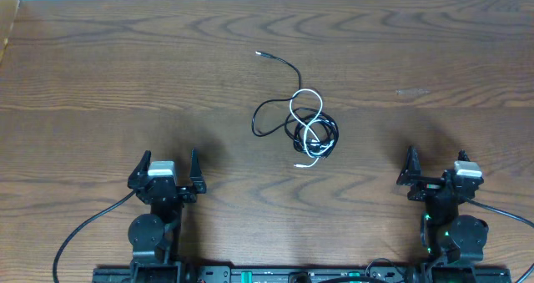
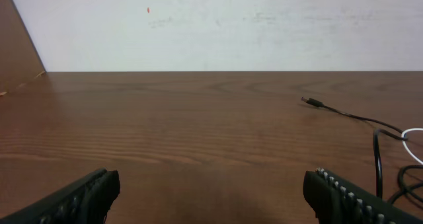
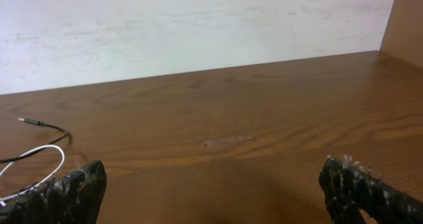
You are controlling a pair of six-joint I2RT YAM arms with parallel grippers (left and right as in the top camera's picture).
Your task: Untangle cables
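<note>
Two grippers sit by the table's (image 1: 100, 66) near edge, the left gripper (image 1: 169, 156) and the right gripper (image 1: 435, 158), both spread wide and empty. One black cable (image 1: 327, 133) and one white cable (image 1: 310, 133) lie looped through each other about mid-tabletop, the black one's plug tail reaching toward the far edge. The tangle lies between the grippers, well apart from both.

You'll find the long thin black cord (image 1: 284, 61) and the shorter thin white cord (image 1: 292, 109) tangled in one flat pile, ahead of and between the jaws of the left gripper (image 1: 170, 158) and the right gripper (image 1: 435, 159), well apart from both; the black cord coils tightly, throws one wide loop toward the left jaws, and trails its small plug farthest away; the white cord loops through that coil, its plug end nearest the jaws.
</note>
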